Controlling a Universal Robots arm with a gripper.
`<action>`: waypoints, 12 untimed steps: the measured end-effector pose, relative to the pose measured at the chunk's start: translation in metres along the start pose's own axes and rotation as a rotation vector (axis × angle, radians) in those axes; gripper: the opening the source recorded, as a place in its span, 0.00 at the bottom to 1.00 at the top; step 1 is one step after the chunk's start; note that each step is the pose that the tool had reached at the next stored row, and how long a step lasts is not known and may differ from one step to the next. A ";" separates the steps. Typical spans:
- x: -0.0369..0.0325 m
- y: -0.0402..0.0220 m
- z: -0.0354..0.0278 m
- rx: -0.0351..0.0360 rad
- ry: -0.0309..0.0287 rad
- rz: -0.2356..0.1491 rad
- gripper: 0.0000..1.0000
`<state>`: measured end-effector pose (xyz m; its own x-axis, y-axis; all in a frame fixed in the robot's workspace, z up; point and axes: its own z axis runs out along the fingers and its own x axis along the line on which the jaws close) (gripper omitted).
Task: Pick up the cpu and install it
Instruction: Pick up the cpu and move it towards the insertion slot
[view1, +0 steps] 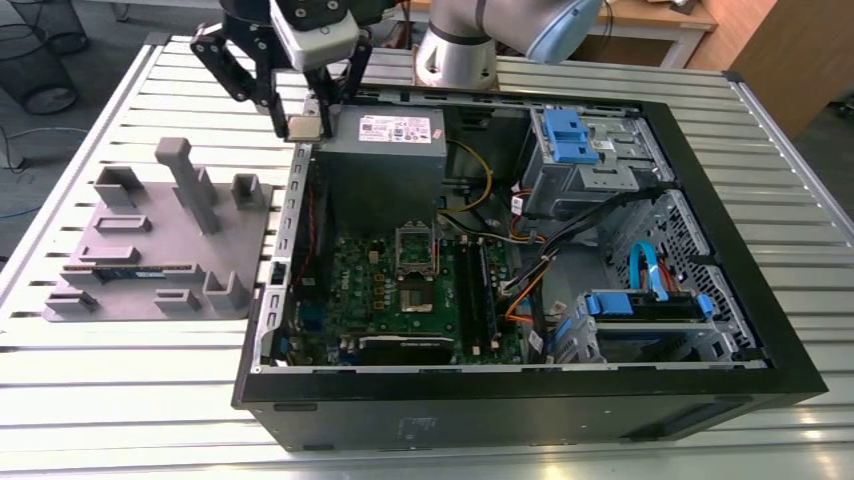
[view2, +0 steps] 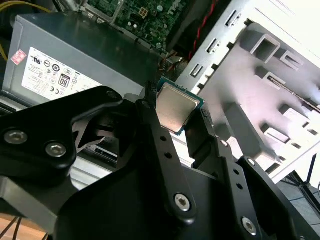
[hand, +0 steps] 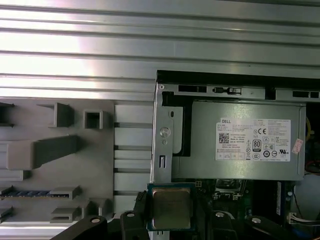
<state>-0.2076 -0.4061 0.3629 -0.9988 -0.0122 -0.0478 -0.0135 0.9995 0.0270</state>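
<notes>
Claw (view1: 303, 118) clenched on the cpu (view1: 304, 128), held up in the upper left of the exterior view, just beside the power supply (view1: 387, 155). Carry step, I judge. Socket (view1: 416, 262) is well apart, mid-frame. Seating likely calls for squaring the chip over it.

Power supply (view1: 387, 135) near claw (view1: 304, 127), socket (view1: 416, 262) seemingly unobstructed

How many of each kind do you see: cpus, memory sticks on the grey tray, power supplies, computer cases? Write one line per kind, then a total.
cpu: 1
memory stick on the grey tray: 1
power supply: 1
computer case: 1
Total: 4
</notes>
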 end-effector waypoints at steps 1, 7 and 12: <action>-0.0025 0.0000 0.0001 0.0001 0.0000 0.000 0.47; -0.0152 -0.0002 0.0007 0.0000 0.0000 0.000 0.47; -0.0278 -0.0004 0.0013 0.0000 0.0000 0.000 0.47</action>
<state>-0.1797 -0.4061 0.3629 -0.9988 -0.0121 -0.0478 -0.0134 0.9995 0.0270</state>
